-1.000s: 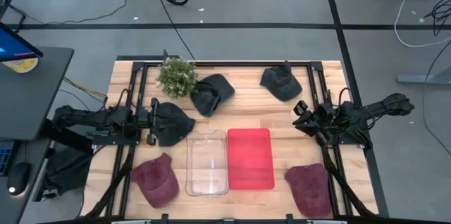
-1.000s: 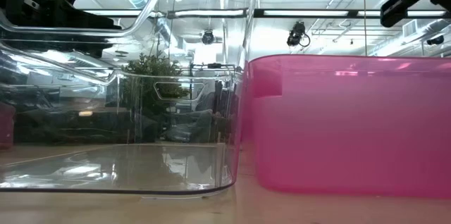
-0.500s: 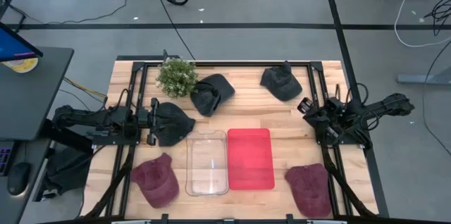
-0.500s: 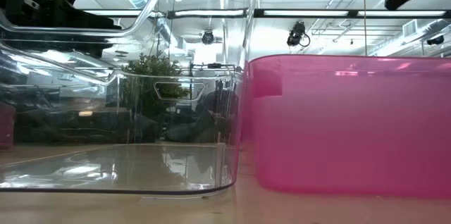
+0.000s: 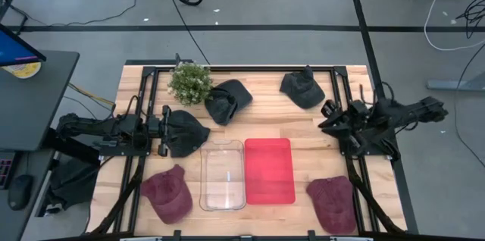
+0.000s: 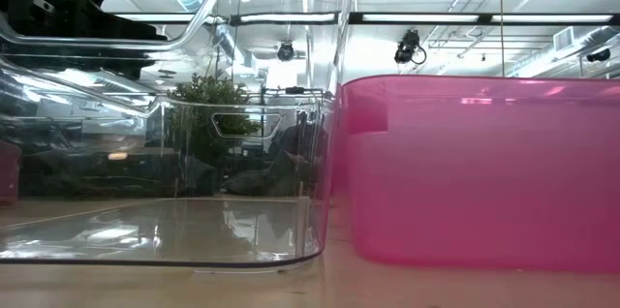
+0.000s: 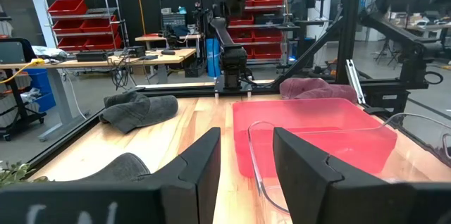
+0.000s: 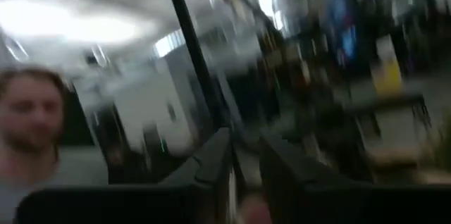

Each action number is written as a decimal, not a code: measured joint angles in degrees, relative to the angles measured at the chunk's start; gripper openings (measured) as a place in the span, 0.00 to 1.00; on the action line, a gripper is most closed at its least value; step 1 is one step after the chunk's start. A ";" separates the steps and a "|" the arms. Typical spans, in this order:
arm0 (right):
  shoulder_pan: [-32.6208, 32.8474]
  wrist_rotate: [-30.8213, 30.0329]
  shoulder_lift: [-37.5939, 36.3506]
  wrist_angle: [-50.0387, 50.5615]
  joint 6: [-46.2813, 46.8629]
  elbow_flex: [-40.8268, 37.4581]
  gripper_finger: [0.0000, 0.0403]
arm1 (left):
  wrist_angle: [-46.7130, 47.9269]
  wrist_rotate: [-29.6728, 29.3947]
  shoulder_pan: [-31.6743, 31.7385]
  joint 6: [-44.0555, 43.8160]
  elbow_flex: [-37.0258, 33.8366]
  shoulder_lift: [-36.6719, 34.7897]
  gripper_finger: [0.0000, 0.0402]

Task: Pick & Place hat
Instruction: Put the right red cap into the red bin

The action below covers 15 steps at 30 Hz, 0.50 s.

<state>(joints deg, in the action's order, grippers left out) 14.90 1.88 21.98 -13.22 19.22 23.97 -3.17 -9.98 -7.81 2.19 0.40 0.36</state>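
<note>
The left gripper [image 5: 162,131] is held up at the desk's [image 5: 303,120] left side, above a dark hat [image 5: 186,131] beside the clear bin [image 5: 223,174] — its jaws stand parted in the left wrist view, nothing between them. The right gripper [image 5: 327,117] hangs above the right side of the desk, just below another dark hat [image 5: 301,88] at the far edge and well apart from the maroon hat [image 5: 333,201] near the front — its jaws are slightly parted and empty. A red bin [image 5: 268,170] sits beside the clear one, with a third dark hat [image 5: 227,100] next to the small plant [image 5: 189,82] and another maroon hat [image 5: 168,194] at front left.
</note>
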 joint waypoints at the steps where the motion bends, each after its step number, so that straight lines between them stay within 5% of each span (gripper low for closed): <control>1: 0.32 -0.02 1.86 6.16 0.00 3.32 0.22 | 0.02 -0.01 -0.02 0.01 -0.01 0.00 0.34; 8: 2.01 -0.26 18.32 37.25 11.80 23.68 0.41 | -0.01 0.00 -0.02 0.01 0.00 0.00 0.34; 15: 6.31 11.72 35.19 55.47 30.55 36.86 0.60 | 0.01 -0.01 0.00 0.01 -0.01 0.00 0.34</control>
<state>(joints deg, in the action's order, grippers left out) 21.21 13.60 57.18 42.25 49.77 60.83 -3.17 -9.99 -7.82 2.20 0.39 0.36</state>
